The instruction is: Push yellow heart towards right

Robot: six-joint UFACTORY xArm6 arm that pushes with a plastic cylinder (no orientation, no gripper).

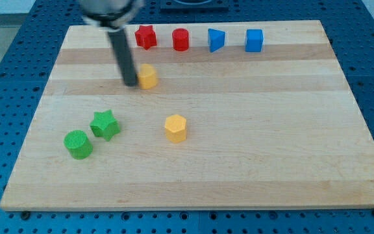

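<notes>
— Wooden board (239, 162), pale and striped in planks, fills most of the frame, and blue pegboard (5, 58) shows around its edges. What sits nearest the bottom of the frame?

— Toward the lower left, a green cylinder (78, 143), and just beside it, up and to the right, a green star (105, 124). The two look close to touching, though whether they meet cannot be told. Right of them, near the centre, lies a yellow hexagon (175, 127), well apart from both.

— And the yellow heart?

— The yellow heart (148, 77) lies in the upper left part of the frame, above the hexagon. It is a small, soft yellow block; its left side is partly hidden and slightly blurred, so the heart outline is hard to read.

— Where is the rod?

— The dark rod comes down from the top of the frame, and the tip (130, 83) stands right at the heart's left side, apparently touching it. The arm has no fingers to spread or press; it ends in that plain rod.

— Farthest back?

— A row along the top edge, left to right: a red star (145, 37), a red cylinder (181, 39), a blue triangular block (216, 39) and a blue cube (254, 40), spaced apart.
</notes>
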